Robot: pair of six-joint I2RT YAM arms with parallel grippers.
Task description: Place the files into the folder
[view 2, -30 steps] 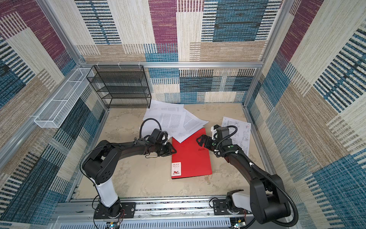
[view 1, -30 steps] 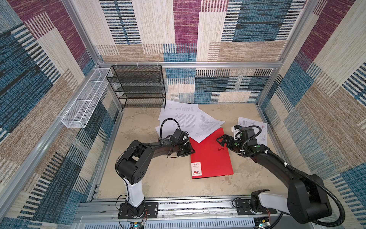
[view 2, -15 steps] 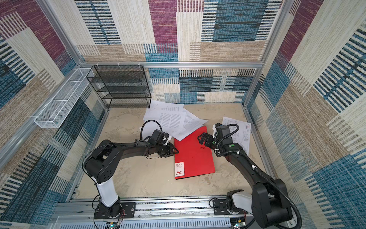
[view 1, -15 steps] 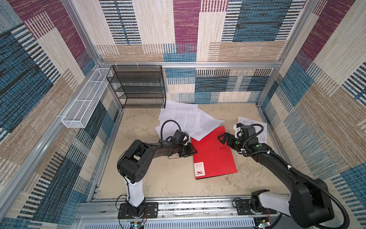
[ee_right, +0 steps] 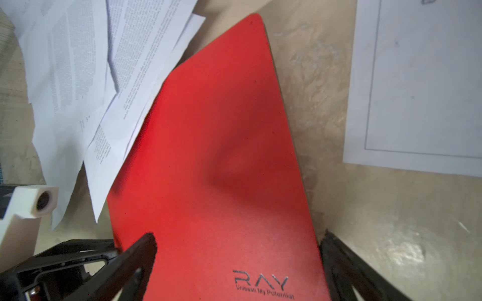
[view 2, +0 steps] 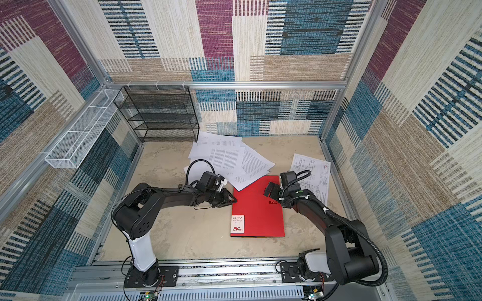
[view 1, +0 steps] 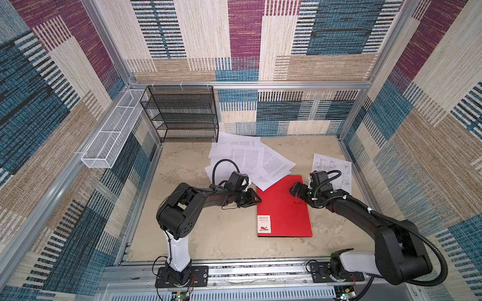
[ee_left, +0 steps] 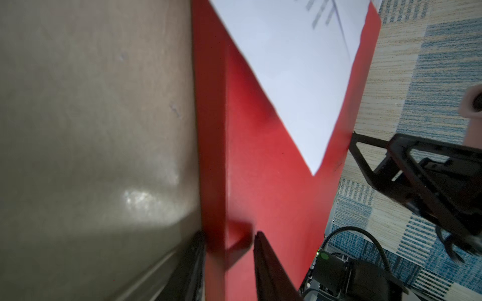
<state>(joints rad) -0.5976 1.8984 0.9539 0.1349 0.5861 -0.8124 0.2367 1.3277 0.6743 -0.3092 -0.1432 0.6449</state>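
Beige surface [view 1: 221,234], patterned walls all round. My left hand [view 1: 257,200] lies low at the folder's [view 1: 284,208] left long edge, fingers partly apart either side of its creased strip in the left wrist view; whether they bite on it I cannot tell. My right hand [view 1: 295,189] hovers over the folder's upper right, fingers wide apart, gripping nothing. The folder lies closed, red cover up, long axis running top to bottom in both top views; its free edge, I judge, faces right, nearer my right hand. Files [view 1: 242,159] heap at its upper left, one corner overlapping the cover; the drawing sheet [view 1: 336,166] lies to its right. It shows no contents; the rack [view 1: 182,114] behind looks bare.
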